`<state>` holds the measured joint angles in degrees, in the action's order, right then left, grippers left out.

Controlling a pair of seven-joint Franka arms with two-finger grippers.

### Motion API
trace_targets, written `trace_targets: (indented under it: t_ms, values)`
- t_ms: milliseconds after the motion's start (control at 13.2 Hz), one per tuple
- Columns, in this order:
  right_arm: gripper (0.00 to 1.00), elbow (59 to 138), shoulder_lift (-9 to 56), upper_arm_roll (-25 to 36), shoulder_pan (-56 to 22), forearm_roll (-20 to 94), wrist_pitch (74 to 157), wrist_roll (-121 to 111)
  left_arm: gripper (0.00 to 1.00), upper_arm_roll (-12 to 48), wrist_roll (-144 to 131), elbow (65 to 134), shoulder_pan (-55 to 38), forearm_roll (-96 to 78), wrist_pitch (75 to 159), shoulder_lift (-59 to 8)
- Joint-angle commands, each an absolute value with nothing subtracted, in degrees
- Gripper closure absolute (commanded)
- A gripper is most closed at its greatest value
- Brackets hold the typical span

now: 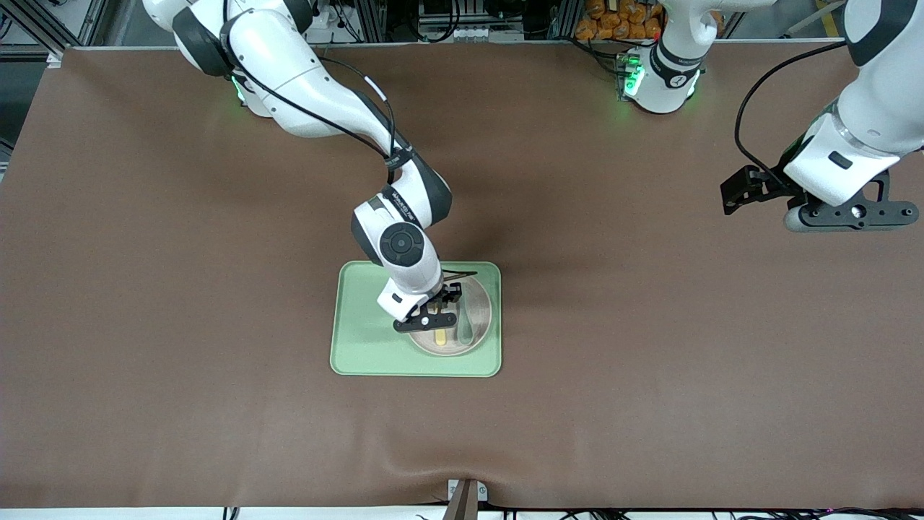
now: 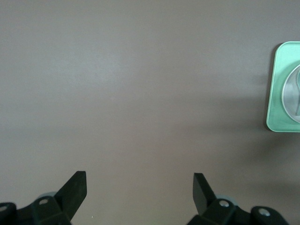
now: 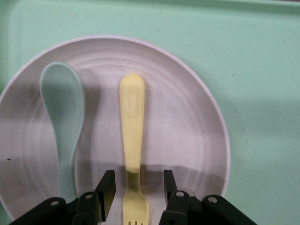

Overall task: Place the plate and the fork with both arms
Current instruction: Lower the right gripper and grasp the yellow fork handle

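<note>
No legible writing. Right end effector (image 3: 136, 192) straddles the fork (image 3: 132, 140), fingers narrow, untouching; fork lies beside spoon (image 3: 63, 122) on plate (image 3: 187, 117), tray's (image 1: 361, 347) 3 o'clock side. Left end effector (image 2: 139, 187) waits wide over worktop (image 1: 650, 289).

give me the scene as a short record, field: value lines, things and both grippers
tray: light green, on the brown table
plate: on the tray, toward the left arm's end
fork: pale yellow, lying on the plate
spoon: grey-green, on the plate beside the fork
right gripper: over the plate, fingers either side of the fork, not touching it
left gripper: open, over bare table; arm waits
</note>
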<state>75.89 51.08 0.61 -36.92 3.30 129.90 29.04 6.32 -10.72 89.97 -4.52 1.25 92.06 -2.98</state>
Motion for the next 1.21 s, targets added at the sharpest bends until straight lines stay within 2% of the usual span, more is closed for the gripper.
trace_targets:
  t_ms: [0,152,379,606,758,910,986,1137]
  values:
    - [0.53,73.9,52.5,1.1,-37.7,2.4,129.9,30.3,0.0,6.2,-10.7,89.6,-3.6,1.8,90.8,-2.3]
    - [0.58,73.9,52.5,1.1,-37.7,2.3,130.0,30.3,0.0,6.3,-10.6,89.6,-1.8,0.3,90.8,-2.2]
    - [0.77,73.8,52.8,1.1,-37.8,2.3,130.1,30.5,0.0,6.3,-11.2,89.7,-1.1,-0.6,90.9,-2.5]
    - [0.7,74.0,53.0,1.1,-38.0,2.3,131.5,30.5,0.0,6.3,-10.8,89.5,-1.2,0.1,91.4,-3.3]
    - [0.73,74.0,53.0,1.1,-38.0,2.3,131.5,30.4,0.0,6.3,-11.0,89.5,-1.2,0.0,91.4,-3.6]
    - [0.96,74.0,53.0,1.1,-37.9,2.3,131.3,30.3,0.0,6.3,-11.3,89.4,-1.1,-0.2,91.4,-3.9]
    - [1.0,73.8,52.9,1.1,-37.7,2.3,131.0,30.3,0.0,6.3,-11.9,88.3,-1.6,0.1,91.4,-4.2]
    - [1.0,73.6,52.5,1.1,-37.4,2.4,130.6,30.3,0.0,6.5,-11.8,86.9,-1.8,0.1,91.3,-4.7]
